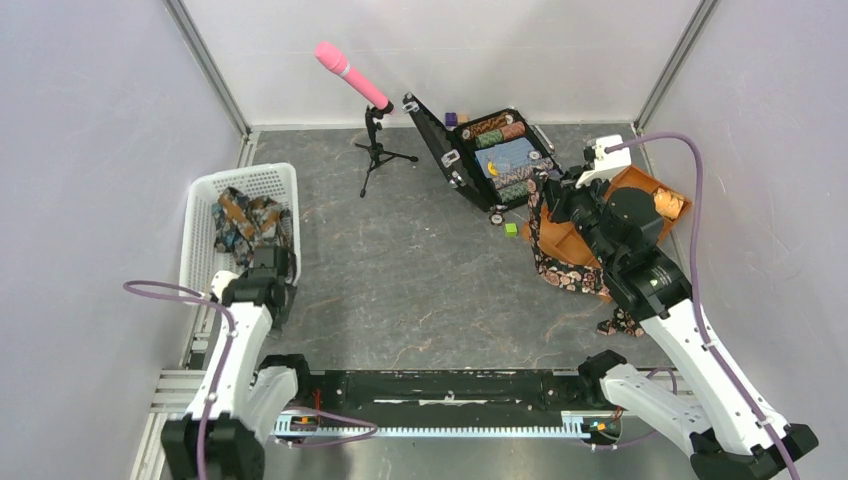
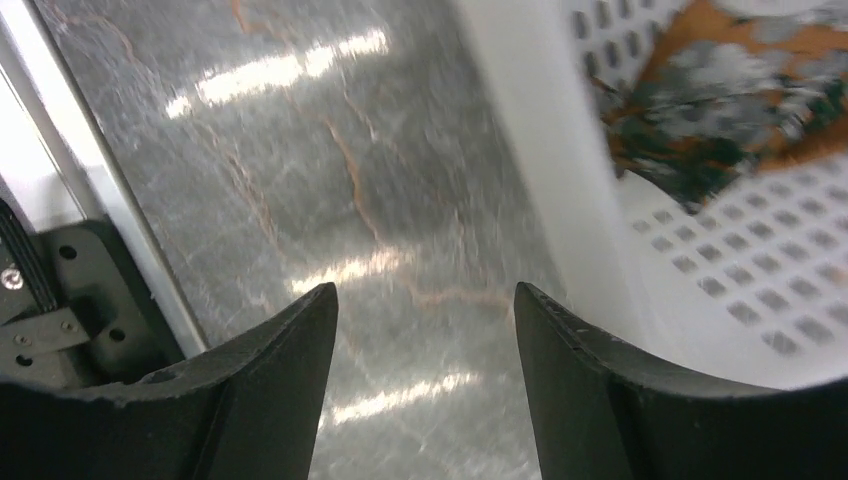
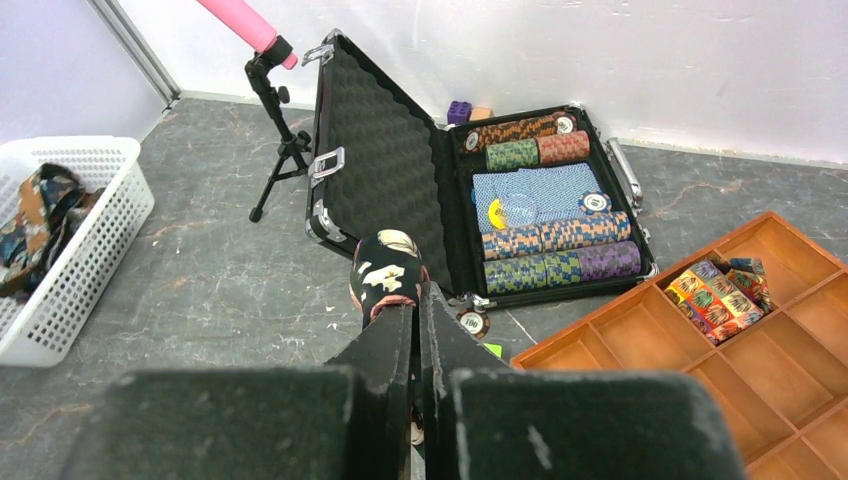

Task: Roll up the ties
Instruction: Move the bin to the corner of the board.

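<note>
My right gripper (image 3: 418, 295) is shut on a dark floral tie (image 3: 388, 268), whose end sticks out past the fingertips. In the top view this tie (image 1: 560, 265) hangs from the right gripper (image 1: 545, 190) down onto the table beside the wooden tray (image 1: 560, 240). More ties (image 1: 245, 220) lie heaped in the white basket (image 1: 200, 215) at the left. The left gripper (image 2: 425, 300) is open and holds nothing, over the table just outside the basket wall (image 2: 560, 150). A patterned tie (image 2: 720, 90) shows inside. A coiled orange-patterned tie (image 3: 720, 290) sits in a tray compartment.
An open black case (image 3: 380, 150) holding rows of poker chips (image 3: 545, 235) stands at the back, just beyond the tie's end. One loose chip (image 3: 472, 322) and a small green cube (image 1: 511, 229) lie by it. A pink microphone (image 1: 352, 75) on a tripod stands at the back centre.
</note>
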Action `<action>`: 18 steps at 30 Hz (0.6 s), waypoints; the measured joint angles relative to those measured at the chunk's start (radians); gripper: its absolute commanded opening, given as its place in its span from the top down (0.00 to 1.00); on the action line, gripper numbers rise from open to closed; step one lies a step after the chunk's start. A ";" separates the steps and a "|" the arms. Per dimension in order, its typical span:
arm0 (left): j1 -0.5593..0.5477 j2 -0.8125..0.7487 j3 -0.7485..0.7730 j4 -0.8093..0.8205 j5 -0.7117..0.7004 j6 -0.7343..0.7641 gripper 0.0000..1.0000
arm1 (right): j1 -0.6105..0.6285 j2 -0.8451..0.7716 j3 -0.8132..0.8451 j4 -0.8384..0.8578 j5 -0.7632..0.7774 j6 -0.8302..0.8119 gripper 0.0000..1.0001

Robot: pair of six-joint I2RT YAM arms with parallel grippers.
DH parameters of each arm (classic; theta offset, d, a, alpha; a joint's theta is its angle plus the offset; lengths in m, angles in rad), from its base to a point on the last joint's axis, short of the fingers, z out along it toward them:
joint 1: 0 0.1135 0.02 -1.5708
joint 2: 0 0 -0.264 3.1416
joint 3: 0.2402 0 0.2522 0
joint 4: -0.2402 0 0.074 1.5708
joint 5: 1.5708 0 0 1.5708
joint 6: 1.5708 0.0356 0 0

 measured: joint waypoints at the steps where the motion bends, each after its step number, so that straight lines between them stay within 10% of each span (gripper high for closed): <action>1: 0.049 0.033 0.000 0.035 0.004 0.024 0.27 | 0.000 -0.005 -0.003 0.000 -0.001 0.000 1.00; 7: 0.275 0.320 0.045 0.257 0.063 0.197 0.22 | 0.000 -0.026 -0.009 -0.006 -0.004 0.000 1.00; 18: 0.295 0.711 0.412 0.507 0.183 0.410 0.11 | 0.000 -0.034 -0.010 -0.029 -0.011 0.007 1.00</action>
